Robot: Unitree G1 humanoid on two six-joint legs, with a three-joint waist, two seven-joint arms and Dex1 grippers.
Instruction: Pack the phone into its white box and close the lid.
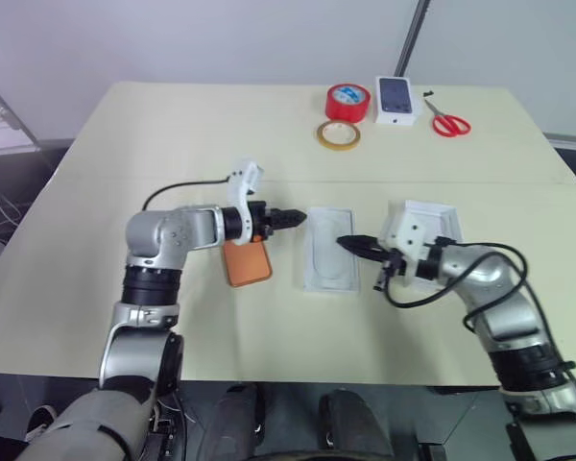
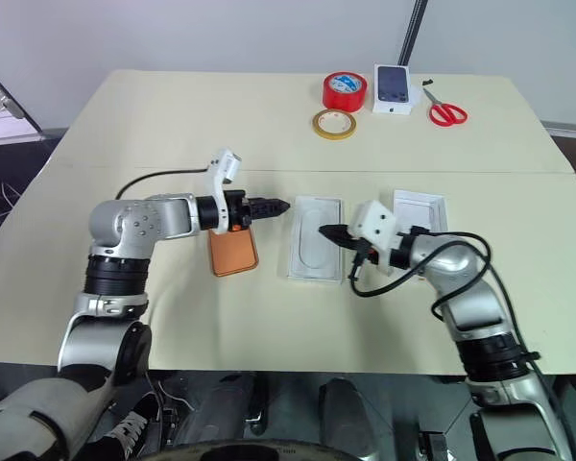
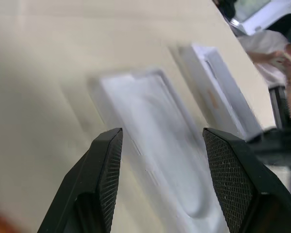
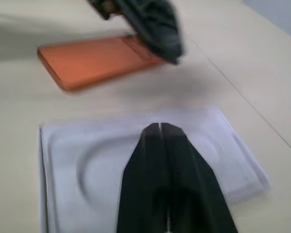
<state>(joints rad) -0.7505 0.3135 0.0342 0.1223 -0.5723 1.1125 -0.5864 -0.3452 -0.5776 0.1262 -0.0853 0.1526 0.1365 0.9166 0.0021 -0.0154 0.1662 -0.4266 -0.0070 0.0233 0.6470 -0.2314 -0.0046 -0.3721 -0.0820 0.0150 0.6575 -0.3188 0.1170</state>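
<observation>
1. Nearest the camera are the 2 arms. The right gripper (image 1: 346, 241) has its fingers pressed together with nothing between them, and its tip hangs over the right-hand edge of the white box (image 1: 330, 259).
2. The left gripper (image 1: 298, 218) points toward the box from the other side. In its wrist view its 2 pads (image 3: 109, 170) stand apart with only table and box between them — it holds nothing.
3. The phone (image 1: 247, 261) lies flat on the table just left of the box, partly under the left wrist and apart from the fingers. It is not in the box.
4. The box sits open between the grippers, its rounded recess bare.
5. The lid (image 2: 420, 211) lies on the table to the right of the box, behind the right wrist. It seems to rest hollow side up, though the wrist hides part of it.
6. Further back on the table, well clear of the work, are a red tape roll (image 1: 348, 101), a yellow tape ring (image 1: 338, 134), a small printed box (image 1: 396, 99) and red scissors (image 1: 447, 120).
7. Progress, as I judge it: nothing is packed yet. 3 steps are left — pick up the phone, seat it in the recess, then fetch the lid and press it down over the box.
</observation>
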